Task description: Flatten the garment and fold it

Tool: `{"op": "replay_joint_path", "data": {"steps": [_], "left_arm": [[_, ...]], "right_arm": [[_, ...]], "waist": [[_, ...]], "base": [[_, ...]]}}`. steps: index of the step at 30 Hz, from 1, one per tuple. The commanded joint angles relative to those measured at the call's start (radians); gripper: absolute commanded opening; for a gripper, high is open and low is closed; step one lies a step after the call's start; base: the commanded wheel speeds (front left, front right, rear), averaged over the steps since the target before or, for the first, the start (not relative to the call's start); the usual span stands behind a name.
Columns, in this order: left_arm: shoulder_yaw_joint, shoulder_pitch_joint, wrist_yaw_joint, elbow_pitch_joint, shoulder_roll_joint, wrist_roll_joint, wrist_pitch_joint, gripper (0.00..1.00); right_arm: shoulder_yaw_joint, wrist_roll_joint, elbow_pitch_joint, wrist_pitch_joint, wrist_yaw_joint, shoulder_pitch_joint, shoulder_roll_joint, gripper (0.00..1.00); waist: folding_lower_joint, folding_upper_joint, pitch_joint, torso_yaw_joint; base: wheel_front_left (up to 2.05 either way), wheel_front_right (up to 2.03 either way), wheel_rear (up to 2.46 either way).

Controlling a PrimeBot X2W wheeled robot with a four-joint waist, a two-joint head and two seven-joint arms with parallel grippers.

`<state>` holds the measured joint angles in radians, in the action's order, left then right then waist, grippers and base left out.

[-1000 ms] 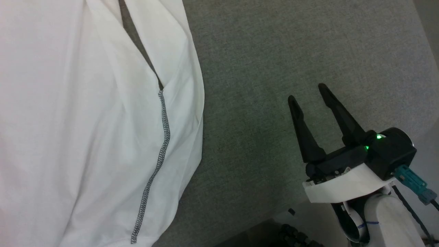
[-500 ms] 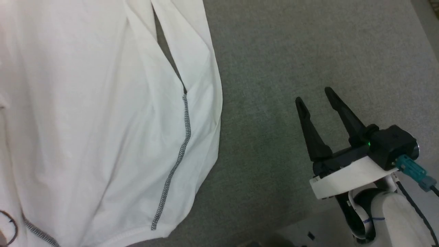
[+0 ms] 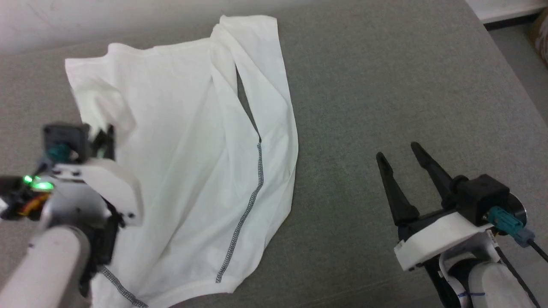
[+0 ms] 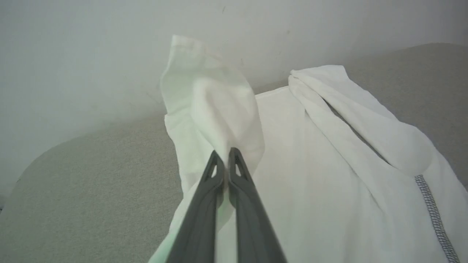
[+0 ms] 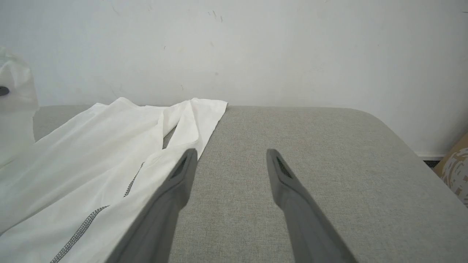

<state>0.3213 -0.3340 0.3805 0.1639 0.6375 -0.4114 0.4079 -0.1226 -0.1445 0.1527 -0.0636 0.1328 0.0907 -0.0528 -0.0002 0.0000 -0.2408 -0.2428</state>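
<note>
One grey fabric-covered tabletop carries one white garment, spread and creased over its left half with a dark stitched seam running down it, and two grippers work above it. The left gripper has its fingers pinched together on a bunch of the garment's cloth at its left edge, which stands raised above the fingertips; the right gripper is spread wide, holds nothing and hangs over bare tabletop well to the right of the garment. Behind the rounded far edge rises a plain white wall.
</note>
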Motion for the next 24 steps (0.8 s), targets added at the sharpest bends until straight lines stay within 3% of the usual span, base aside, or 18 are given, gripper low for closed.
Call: {"op": "replay_joint_path", "data": {"steps": [1,10,17,18,19,24], "left_arm": [[0.013,0.022,0.007,0.011,-0.013,0.006,0.006,0.0],[0.272,0.178,0.002,0.049,-0.208,-0.007,0.073,0.0],[0.378,0.194,-0.015,-0.067,-0.31,-0.006,0.067,0.0],[0.381,0.192,-0.014,-0.085,-0.319,-0.004,0.056,0.53],[0.382,0.189,-0.013,-0.1,-0.327,-0.001,0.043,1.0],[0.363,0.172,-0.02,-0.096,-0.339,0.017,-0.074,1.0]], "right_arm": [[0.003,0.007,0.001,-0.005,-0.002,-0.011,0.003,1.0],[-0.002,-0.003,0.006,-0.042,-0.002,-0.045,0.003,1.0],[-0.011,-0.003,0.018,-0.051,-0.002,-0.042,0.003,1.0],[-0.014,-0.003,0.016,-0.051,-0.002,-0.04,0.003,1.0],[-0.015,-0.003,0.015,-0.05,-0.002,-0.039,0.003,1.0],[-0.012,-0.005,0.002,-0.047,-0.002,-0.042,0.003,1.0]], "waist": [[0.0002,0.0,0.074,0.045],[0.0002,0.0,0.104,0.047],[0.0002,0.0,0.075,0.036],[0.0002,0.0,0.072,0.033],[0.0002,0.0,0.07,0.031],[0.0002,0.0,0.078,0.031]], "base": [[0.0,0.0,0.0],[0.0,0.0,0.0],[0.0,0.0,0.0],[0.0,0.0,0.0],[0.0,0.0,0.0],[0.0,0.0,0.0]]}}
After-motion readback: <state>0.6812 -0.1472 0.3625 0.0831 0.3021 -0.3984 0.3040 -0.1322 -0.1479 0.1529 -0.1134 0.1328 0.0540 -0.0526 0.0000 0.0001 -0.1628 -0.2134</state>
